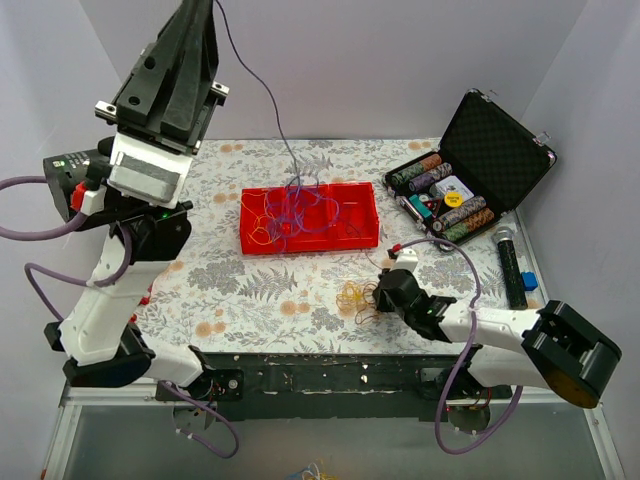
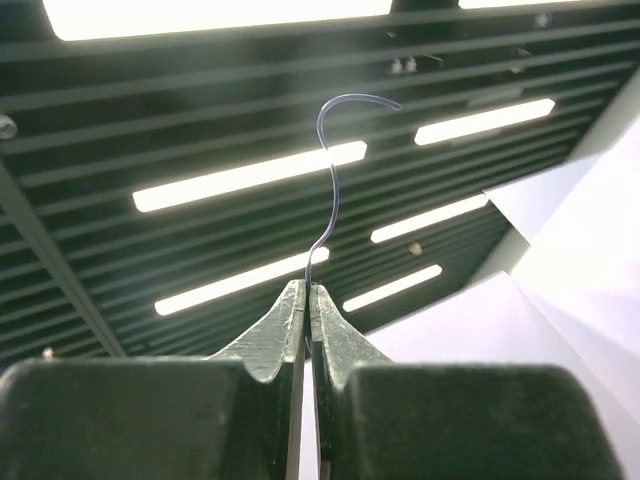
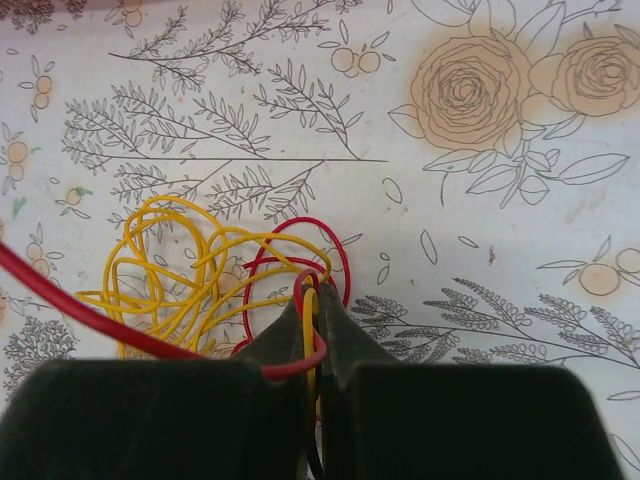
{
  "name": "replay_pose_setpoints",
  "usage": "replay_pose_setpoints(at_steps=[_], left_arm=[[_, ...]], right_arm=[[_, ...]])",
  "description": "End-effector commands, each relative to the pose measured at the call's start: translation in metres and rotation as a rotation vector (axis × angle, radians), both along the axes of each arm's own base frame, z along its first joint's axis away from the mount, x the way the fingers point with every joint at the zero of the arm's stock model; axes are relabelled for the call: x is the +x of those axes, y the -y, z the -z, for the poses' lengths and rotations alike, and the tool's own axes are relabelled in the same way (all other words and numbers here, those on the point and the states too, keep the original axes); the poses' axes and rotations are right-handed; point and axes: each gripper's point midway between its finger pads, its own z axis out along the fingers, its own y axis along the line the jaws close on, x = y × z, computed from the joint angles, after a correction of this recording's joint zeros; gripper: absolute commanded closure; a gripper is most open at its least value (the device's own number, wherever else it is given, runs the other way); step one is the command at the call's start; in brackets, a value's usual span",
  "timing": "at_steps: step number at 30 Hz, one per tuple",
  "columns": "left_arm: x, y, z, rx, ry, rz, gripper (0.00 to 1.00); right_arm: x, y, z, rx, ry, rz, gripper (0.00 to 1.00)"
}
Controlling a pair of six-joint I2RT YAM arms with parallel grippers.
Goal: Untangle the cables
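A tangle of thin purple-blue and orange cables [image 1: 295, 205] lies in a red tray [image 1: 355, 235] mid-table. My left gripper [image 1: 205, 15] is raised high and shut on one purple cable [image 1: 262, 85] that runs down to the tangle. In the left wrist view the gripper [image 2: 308, 290] pinches that cable [image 2: 330, 190] against the ceiling. My right gripper [image 1: 385, 290] is low over the table, in front of the tray. In the right wrist view the gripper [image 3: 315, 295] is shut on a yellow cable [image 3: 170, 270] and a red cable [image 3: 300, 235]. Their loops [image 1: 352, 297] rest on the cloth.
An open black case of poker chips [image 1: 470, 175] stands at the back right. A black microphone [image 1: 510, 265] and a small blue object [image 1: 528, 283] lie at the right edge. The table has a floral cloth [image 1: 250, 290].
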Motion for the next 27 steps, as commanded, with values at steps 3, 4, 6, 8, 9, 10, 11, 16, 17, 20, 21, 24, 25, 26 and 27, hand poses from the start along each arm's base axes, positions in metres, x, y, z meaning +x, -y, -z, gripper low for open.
replay_pose_setpoints(at_steps=[3, 4, 6, 8, 9, 10, 11, 16, 17, 20, 21, 24, 25, 26, 27], left_arm=[[0.030, 0.040, 0.068, 0.221, -0.243, 0.081, 1.00], [0.031, 0.045, 0.081, 0.252, -0.257, 0.091, 1.00], [0.039, 0.060, 0.107, 0.311, -0.313, 0.117, 1.00], [0.045, 0.067, 0.120, 0.341, -0.360, 0.139, 1.00], [0.046, 0.070, 0.126, 0.354, -0.381, 0.149, 1.00], [0.047, 0.072, 0.130, 0.364, -0.391, 0.155, 1.00], [0.048, 0.075, 0.135, 0.379, -0.396, 0.159, 1.00], [0.048, 0.083, 0.148, 0.408, -0.443, 0.217, 1.00], [0.048, 0.085, 0.150, 0.414, -0.448, 0.222, 1.00], [0.047, 0.086, 0.149, 0.414, -0.455, 0.238, 1.00], [0.046, 0.086, 0.147, 0.412, -0.457, 0.246, 1.00], [0.045, 0.087, 0.145, 0.408, -0.464, 0.265, 1.00], [0.044, 0.086, 0.142, 0.401, -0.467, 0.273, 1.00], [0.043, 0.085, 0.139, 0.395, -0.466, 0.281, 1.00], [0.043, 0.085, 0.138, 0.394, -0.469, 0.285, 1.00]], right_arm=[[0.006, -0.001, -0.046, -0.018, 0.163, -0.101, 0.56], [0.010, -0.008, -0.066, 0.020, 0.237, -0.140, 0.43], [0.013, -0.016, -0.100, 0.069, 0.342, -0.186, 0.20], [0.014, -0.025, -0.128, 0.081, 0.412, -0.247, 0.15], [0.013, -0.029, -0.140, 0.091, 0.441, -0.276, 0.15], [0.012, -0.034, -0.157, 0.121, 0.489, -0.309, 0.14], [0.009, -0.039, -0.173, 0.150, 0.541, -0.345, 0.13], [-0.017, -0.068, -0.241, 0.334, 0.795, -0.551, 0.12], [-0.018, -0.072, -0.249, 0.348, 0.821, -0.568, 0.12], [-0.011, -0.082, -0.265, 0.354, 0.882, -0.572, 0.11], [-0.010, -0.084, -0.273, 0.365, 0.914, -0.570, 0.11], [0.007, -0.087, -0.280, 0.347, 0.980, -0.499, 0.11], [0.017, -0.084, -0.282, 0.319, 0.997, -0.440, 0.11], [0.028, -0.079, -0.281, 0.286, 1.009, -0.372, 0.11], [0.036, -0.072, -0.283, 0.236, 1.046, -0.313, 0.10]])
